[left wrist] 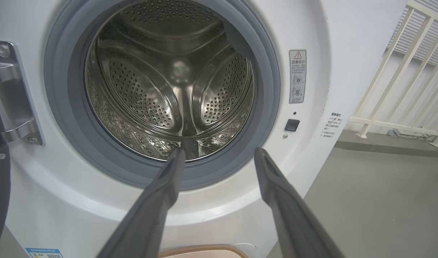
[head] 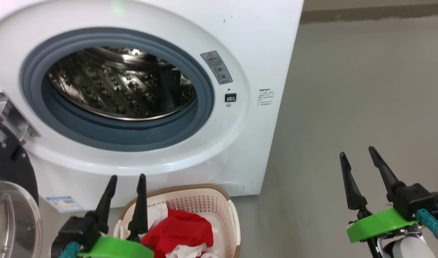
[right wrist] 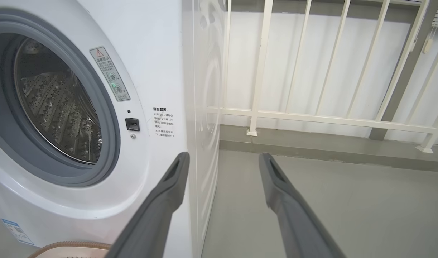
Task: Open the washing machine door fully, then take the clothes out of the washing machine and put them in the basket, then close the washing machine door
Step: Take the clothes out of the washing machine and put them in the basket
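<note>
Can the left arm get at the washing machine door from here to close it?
Probably yes. The washing machine door hangs open close to the left of the left gripper, which is open and empty, and nothing stands between them. The basket sits off to the other side.

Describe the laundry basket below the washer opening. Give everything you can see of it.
The cream plastic laundry basket with a brown woven-look rim stands upright on the grey floor, just before the white front-loading washing machine. Its inner walls are perforated in rows of small holes; a pale handle runs along its right side. Inside lie bright red garments with a white cloth piece. Its near part is cut off by the picture's edge.
</note>
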You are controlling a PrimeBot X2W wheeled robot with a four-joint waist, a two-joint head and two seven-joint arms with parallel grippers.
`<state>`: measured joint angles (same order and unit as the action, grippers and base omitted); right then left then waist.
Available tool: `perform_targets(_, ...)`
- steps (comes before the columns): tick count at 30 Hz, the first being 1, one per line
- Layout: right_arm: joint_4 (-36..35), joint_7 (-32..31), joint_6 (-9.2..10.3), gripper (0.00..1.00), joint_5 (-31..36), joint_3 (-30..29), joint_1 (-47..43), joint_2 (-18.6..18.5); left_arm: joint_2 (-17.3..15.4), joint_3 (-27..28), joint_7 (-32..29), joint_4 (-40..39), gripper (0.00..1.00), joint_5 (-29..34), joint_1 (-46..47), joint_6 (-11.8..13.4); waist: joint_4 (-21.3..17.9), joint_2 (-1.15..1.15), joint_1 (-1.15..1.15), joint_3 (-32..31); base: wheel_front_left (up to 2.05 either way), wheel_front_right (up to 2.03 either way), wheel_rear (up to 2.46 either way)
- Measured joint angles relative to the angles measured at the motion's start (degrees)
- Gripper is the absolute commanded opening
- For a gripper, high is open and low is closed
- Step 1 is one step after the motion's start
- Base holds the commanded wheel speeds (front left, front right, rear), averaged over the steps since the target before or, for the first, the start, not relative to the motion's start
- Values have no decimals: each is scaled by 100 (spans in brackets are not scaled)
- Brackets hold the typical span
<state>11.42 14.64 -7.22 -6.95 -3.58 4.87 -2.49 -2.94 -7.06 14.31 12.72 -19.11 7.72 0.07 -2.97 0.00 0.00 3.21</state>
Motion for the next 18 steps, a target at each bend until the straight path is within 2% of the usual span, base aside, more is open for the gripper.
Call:
perform_targets(7,-35,0,0,100,-11,-15,-284,4,-85,4,0,-383,100,59,-400,149,-99,0,0,-249,0,0,0)
perform_targets(18,-107,0,0,100,-52,-111,-476,9,-175,11,-11,-588,100,59,-690,215,-120,0,0,-432,0,0,0)
